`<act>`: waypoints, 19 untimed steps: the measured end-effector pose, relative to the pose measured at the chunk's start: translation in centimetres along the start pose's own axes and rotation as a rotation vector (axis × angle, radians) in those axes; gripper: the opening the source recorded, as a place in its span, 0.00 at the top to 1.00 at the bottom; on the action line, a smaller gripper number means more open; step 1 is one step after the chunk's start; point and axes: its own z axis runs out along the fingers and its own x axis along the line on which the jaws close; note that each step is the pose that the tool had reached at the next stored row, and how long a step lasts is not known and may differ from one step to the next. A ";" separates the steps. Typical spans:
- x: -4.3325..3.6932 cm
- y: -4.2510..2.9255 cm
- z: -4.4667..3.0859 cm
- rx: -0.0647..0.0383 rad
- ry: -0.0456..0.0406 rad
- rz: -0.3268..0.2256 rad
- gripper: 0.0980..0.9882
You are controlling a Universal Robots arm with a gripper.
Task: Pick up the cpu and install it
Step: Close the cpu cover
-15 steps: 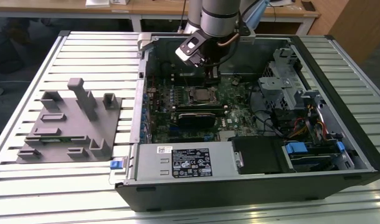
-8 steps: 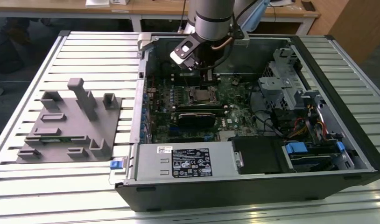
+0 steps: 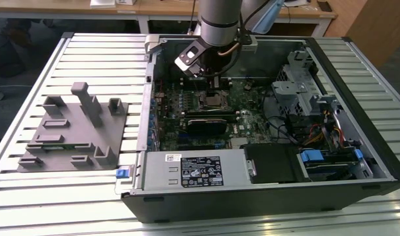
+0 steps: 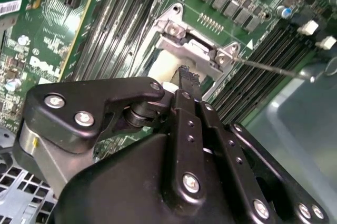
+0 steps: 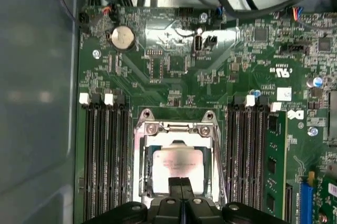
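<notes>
The cpu [image 5: 176, 161] lies flat inside the open socket frame [image 5: 179, 127] on the green motherboard, its pale silver top facing up. My gripper [image 5: 180, 181] hangs right above the chip's edge with its two black fingers pressed together and nothing between them. In the second wrist view the gripper [image 4: 187, 75] points down at the pale cpu [image 4: 160, 69] within the metal socket frame [image 4: 196, 50]. In the exterior view the gripper [image 3: 210, 86] reaches down into the computer case, just over the socket [image 3: 212, 101].
Black memory slots [image 5: 108, 155] flank the socket, and a green memory stick [image 5: 274, 166] stands in one bank. A thin socket lever [image 4: 274, 67] sticks out sideways. The grey fixture [image 3: 72, 132] sits on the slatted table at the exterior view's left. A drive cage [image 3: 305, 88] and cables crowd the case's other side.
</notes>
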 end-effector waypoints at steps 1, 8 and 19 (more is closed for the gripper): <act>0.00 -0.11 0.09 0.000 0.0000 0.000 0.99; 0.00 -0.94 0.59 0.000 0.0001 0.000 0.99; -0.01 -1.41 1.67 -0.002 -0.0001 0.000 0.99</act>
